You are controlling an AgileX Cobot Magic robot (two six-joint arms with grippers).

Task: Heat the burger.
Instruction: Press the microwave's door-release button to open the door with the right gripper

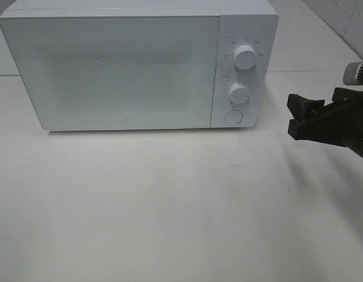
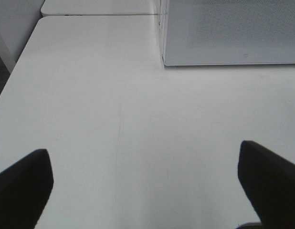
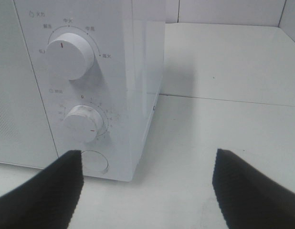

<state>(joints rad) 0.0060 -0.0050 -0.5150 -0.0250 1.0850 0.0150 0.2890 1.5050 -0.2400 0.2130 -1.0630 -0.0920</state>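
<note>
The burger is out of view in all three views. A white microwave (image 1: 123, 64) stands at the back of the table with its door shut, and nothing shows through the door. My right gripper (image 1: 295, 116) hovers to the right of the microwave's control panel, open and empty. In the right wrist view the right gripper (image 3: 147, 157) faces the panel's lower corner, its fingers (image 3: 47, 191) spread wide. The exterior high view does not show my left gripper. The left wrist view has the left gripper (image 2: 143, 152) open and empty above bare table, short of the microwave's front left corner (image 2: 164, 59).
The microwave panel carries an upper knob (image 1: 246, 57), a lower knob (image 1: 238, 93) and a round door button (image 1: 232, 116). The white table (image 1: 170, 205) stretches in front. A tiled wall rises at the far right corner (image 1: 346, 17).
</note>
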